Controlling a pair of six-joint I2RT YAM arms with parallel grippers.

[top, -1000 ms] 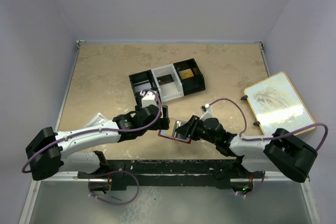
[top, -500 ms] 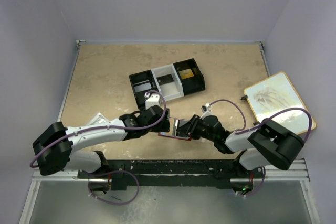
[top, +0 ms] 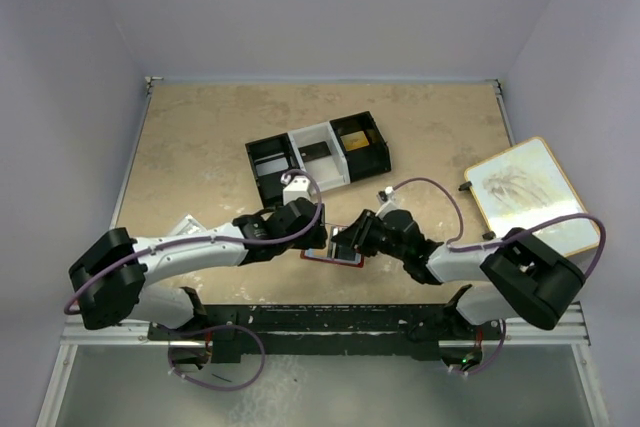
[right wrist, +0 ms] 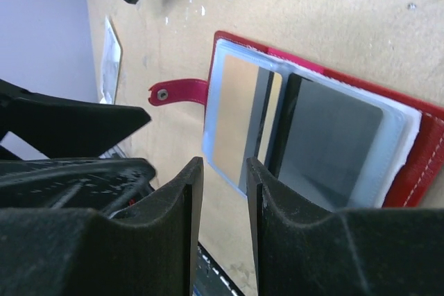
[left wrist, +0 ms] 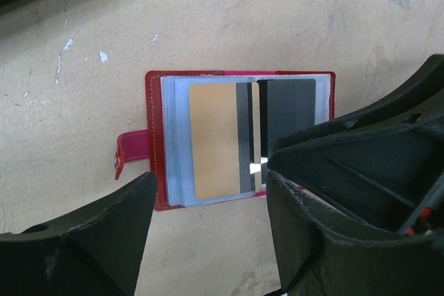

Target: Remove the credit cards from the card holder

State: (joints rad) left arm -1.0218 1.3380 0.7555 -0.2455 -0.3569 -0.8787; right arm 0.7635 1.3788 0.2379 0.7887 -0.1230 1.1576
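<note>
Top external view puts the card holder (top: pixel 331 253) open and flat on the surface (top: pixel 200 137), near its front edge. The left arm (top: pixel 190 247) reaches in from one side and the right arm (top: pixel 455 262) from the other. Their black heads meet over the holder and hide most of it from above.

From the left wrist, the holder shows a red border, pale sleeves and a red strap (left wrist: pixel 132 152) with a snap sticking out to the side. The credit cards (left wrist: pixel 215 140) sit inside the clear sleeves: a tan one with a dark stripe on one half, a dark grey one on the other.

The left jaws stand wide apart and hold nothing. One finger (left wrist: pixel 76 240) is off a corner of the holder, and the other covers the opposite corner. The right arm's head blocks that side too.

From the right wrist, the right jaws are parted by only a narrow gap with nothing clamped between them. Their fingers (right wrist: pixel 104 240) hang over the holder's edge by the tan card; whether they touch the sleeve I cannot tell.

A black-and-white tray (top: pixel 335 169) lies farther back, well apart from the holder. A wood-edged board (top: pixel 528 195) with a pale drawing rests at the right side. A clear packet (top: pixel 185 224) lies beside the left arm.
</note>
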